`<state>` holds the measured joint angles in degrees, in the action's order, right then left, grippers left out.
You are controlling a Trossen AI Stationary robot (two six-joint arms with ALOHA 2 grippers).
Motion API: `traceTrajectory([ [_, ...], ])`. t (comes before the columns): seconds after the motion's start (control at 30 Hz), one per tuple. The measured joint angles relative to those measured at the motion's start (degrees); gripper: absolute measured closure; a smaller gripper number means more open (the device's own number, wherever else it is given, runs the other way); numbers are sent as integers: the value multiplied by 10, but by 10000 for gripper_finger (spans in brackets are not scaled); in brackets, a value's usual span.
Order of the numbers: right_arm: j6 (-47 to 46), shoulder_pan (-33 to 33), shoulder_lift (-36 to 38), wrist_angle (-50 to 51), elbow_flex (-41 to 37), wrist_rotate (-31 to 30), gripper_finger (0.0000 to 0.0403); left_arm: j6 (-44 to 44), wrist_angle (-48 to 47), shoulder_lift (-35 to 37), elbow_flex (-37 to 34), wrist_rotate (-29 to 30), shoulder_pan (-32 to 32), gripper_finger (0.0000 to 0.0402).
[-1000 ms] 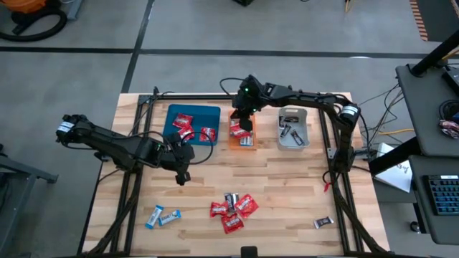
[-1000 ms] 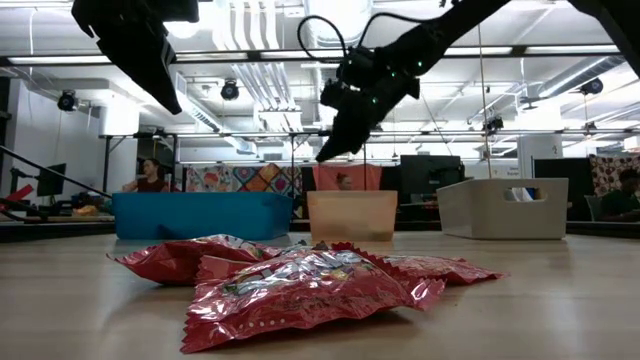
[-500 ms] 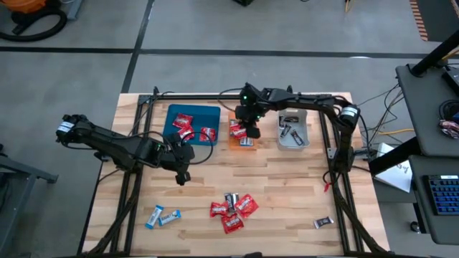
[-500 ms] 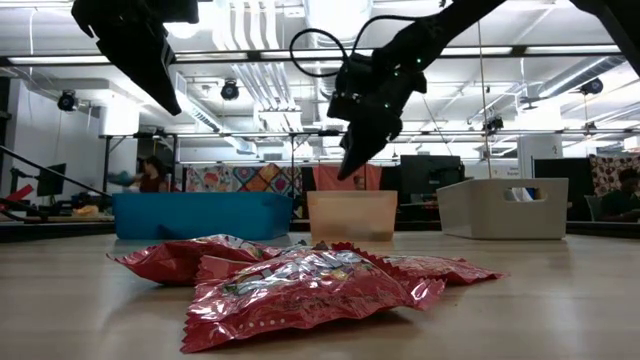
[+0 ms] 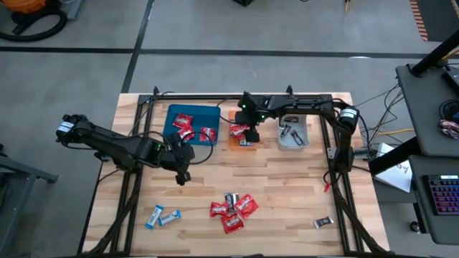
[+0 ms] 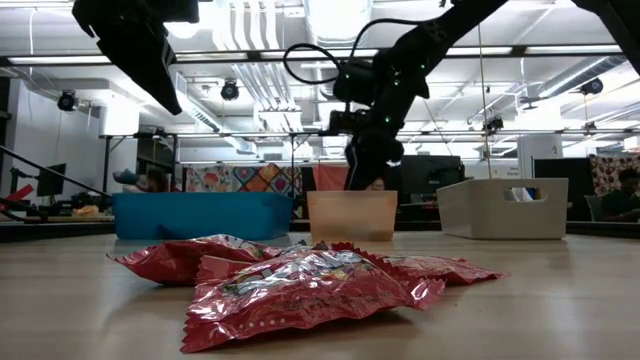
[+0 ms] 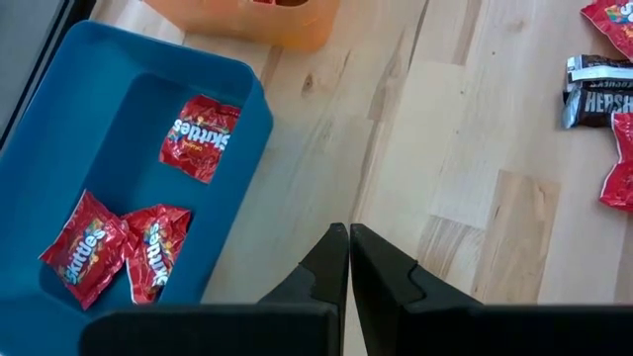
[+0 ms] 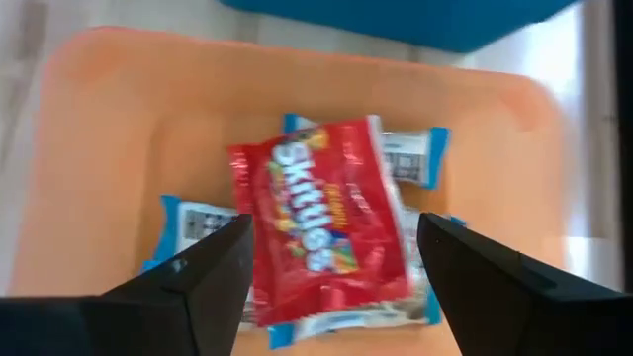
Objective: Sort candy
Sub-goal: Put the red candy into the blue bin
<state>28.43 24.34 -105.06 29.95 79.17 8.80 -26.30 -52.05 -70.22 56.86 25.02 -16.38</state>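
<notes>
Near edge of the bench [image 5: 287, 186]: unsorted candy remains. Two blue-and-white bars [image 5: 163, 216] lie toward the near left corner, a red pile [image 5: 233, 208] with a dark bar in it sits mid near edge, and one dark bar [image 5: 323, 223] lies toward the near right corner.

Middle: left gripper [image 5: 182, 175] hangs over bare wood just in front of the blue tray [image 5: 209, 113], fingers pressed together, holding nothing, waiting.

Far edge: right gripper [image 5: 252, 132] is over the orange tray [image 5: 246, 145]. A second ago it was clamped shut; now its fingers [image 8: 188, 287] stand spread wide, and a red Skittles pack [image 8: 318, 229] lies loose in the tray on top of blue-and-white bars [image 8: 410, 158]. The pick looks about to start. Judgement: likely a missort, since the other red packs [image 7: 134, 237] sit in the blue tray. Grey tray [image 5: 303, 140] at far right holds dark bars.
</notes>
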Motion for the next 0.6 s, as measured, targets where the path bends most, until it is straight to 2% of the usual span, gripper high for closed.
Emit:
traceTrajectory([
  [0.13, -14, -2, 0, -8, -13, 2, 127, -1, 2, 0, 0, 0, 0, 402],
  [0.33, -30, -1, 0, -71, -56, 1, 128, 1, 6, 0, 0, 0, 0, 402],
  [0.6, -48, -1, 0, -123, -94, 2, 145, 1, 9, 0, 0, 0, 0, 402],
])
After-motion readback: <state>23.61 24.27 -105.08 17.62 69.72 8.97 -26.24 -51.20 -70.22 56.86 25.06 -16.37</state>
